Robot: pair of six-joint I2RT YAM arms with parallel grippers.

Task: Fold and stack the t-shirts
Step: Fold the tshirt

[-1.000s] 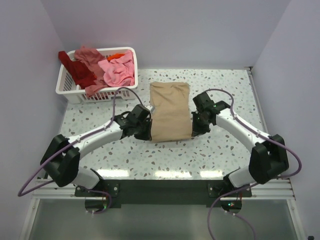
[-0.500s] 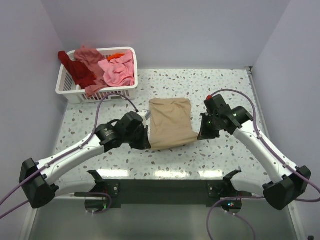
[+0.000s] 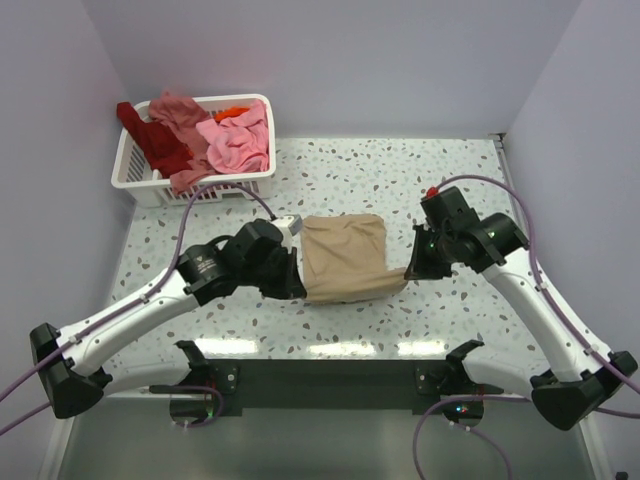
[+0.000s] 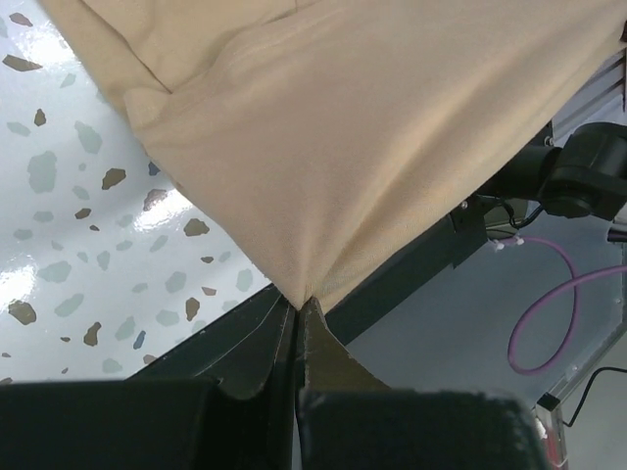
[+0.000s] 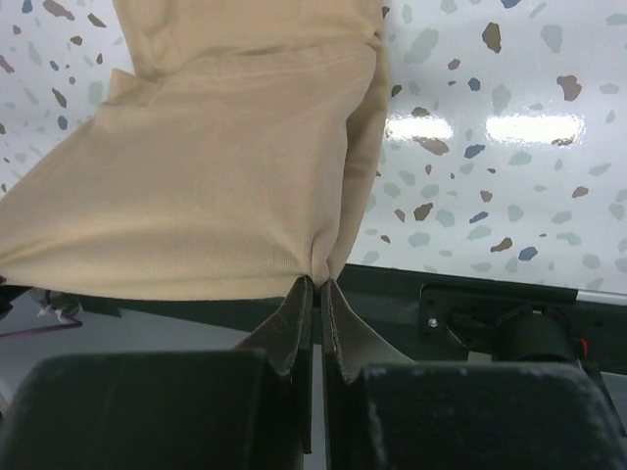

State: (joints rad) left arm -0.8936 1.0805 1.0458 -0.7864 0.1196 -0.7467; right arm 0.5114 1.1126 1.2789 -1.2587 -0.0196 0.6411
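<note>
The tan t-shirt (image 3: 345,258) hangs folded between both grippers, lifted above the table's middle. My left gripper (image 3: 297,285) is shut on its near left corner; in the left wrist view the cloth (image 4: 323,137) is pinched at the fingertips (image 4: 300,305). My right gripper (image 3: 408,270) is shut on its near right corner; in the right wrist view the cloth (image 5: 216,176) is bunched at the fingertips (image 5: 317,284). Pink (image 3: 238,140), salmon (image 3: 180,115) and dark red (image 3: 150,140) shirts lie heaped in the basket, with a bit of orange (image 3: 232,111).
The white slatted basket (image 3: 140,182) stands at the back left of the speckled table (image 3: 400,180). Walls close in the back and both sides. The dark rail (image 3: 330,375) runs along the near edge.
Both grippers have lifted the near edge of the tan shirt and drawn it toward the near side; the shirt has shortened from a long flat rectangle to a raised fold.
</note>
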